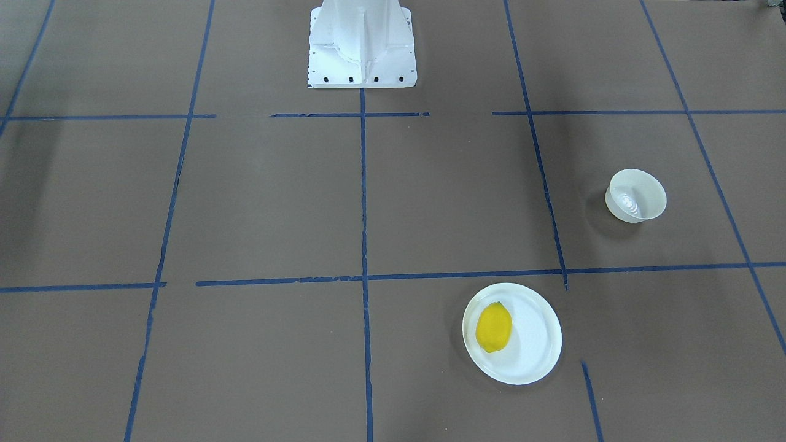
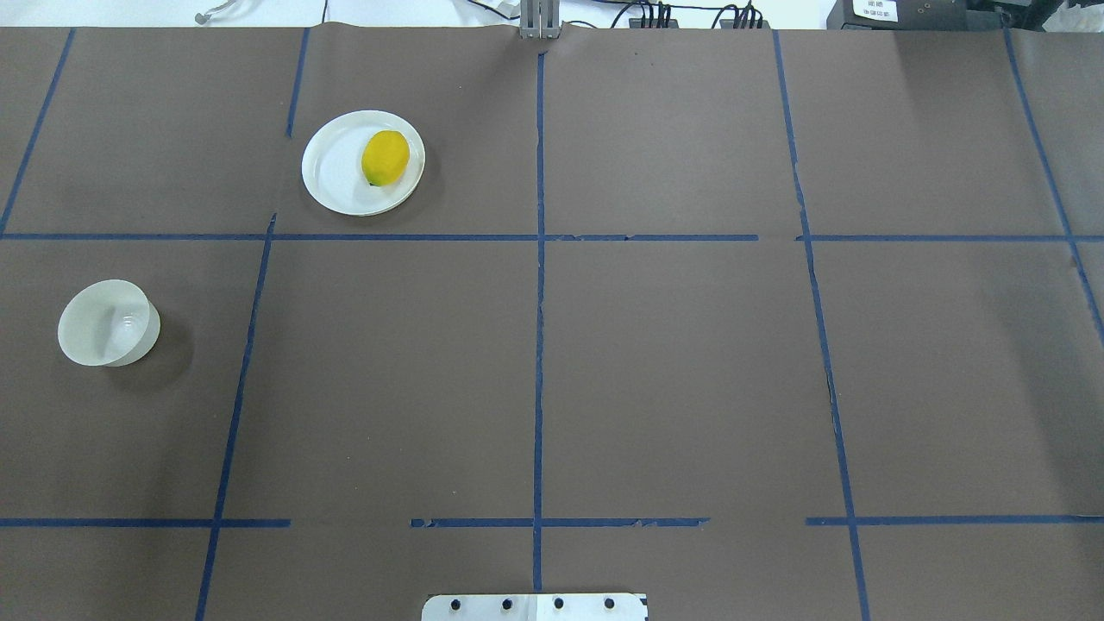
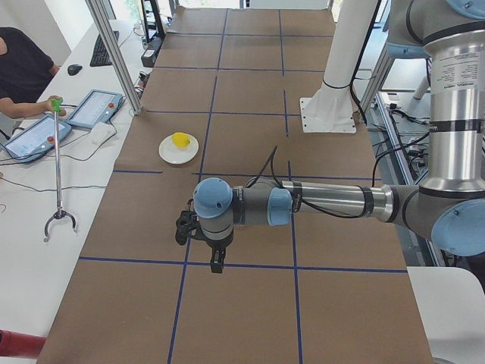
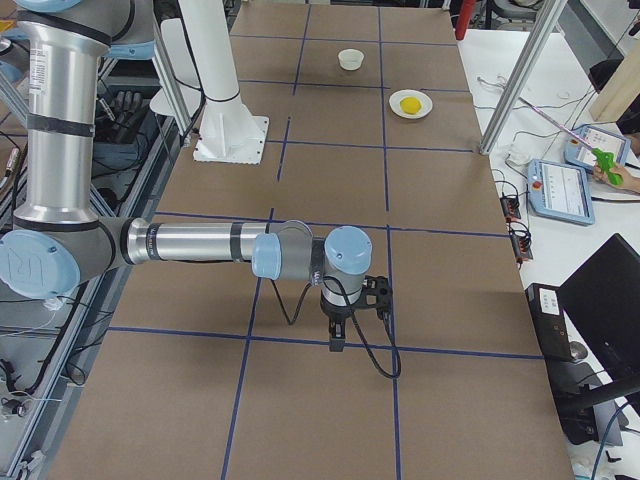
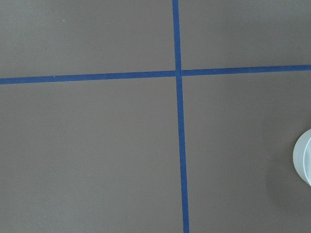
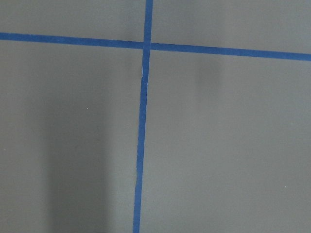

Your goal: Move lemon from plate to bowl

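The yellow lemon lies on the flat white plate, toward the plate's right side in the overhead view, where the lemon and plate sit at the far left-centre. The small deep white bowl stands empty and upright at the table's left; its rim shows at the left wrist view's right edge. My left gripper hangs above the table near the bowl's end, seen only from the side. My right gripper hangs above the opposite end. I cannot tell whether either is open or shut.
The white robot pedestal stands at the table's near-robot edge. Blue tape lines grid the brown table cover. Aluminium posts and an operators' bench with tablets run along the far side.
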Controlling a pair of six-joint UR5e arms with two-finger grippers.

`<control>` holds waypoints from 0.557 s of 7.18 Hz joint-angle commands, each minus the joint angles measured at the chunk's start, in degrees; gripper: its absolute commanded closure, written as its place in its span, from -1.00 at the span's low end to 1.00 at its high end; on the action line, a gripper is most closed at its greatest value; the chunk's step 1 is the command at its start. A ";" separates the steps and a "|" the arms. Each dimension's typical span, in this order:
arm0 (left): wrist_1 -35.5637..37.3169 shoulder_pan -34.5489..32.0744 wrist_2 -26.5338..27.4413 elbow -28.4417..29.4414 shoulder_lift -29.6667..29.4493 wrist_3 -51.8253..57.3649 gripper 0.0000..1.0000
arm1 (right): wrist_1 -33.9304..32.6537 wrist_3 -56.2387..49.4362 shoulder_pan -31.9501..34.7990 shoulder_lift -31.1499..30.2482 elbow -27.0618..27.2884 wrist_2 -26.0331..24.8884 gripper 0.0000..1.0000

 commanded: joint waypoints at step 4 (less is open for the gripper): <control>-0.11 0.09 -0.89 -1.78 -3.33 -0.56 -1.00 | 0.00 0.00 0.00 0.05 0.00 -0.09 -1.00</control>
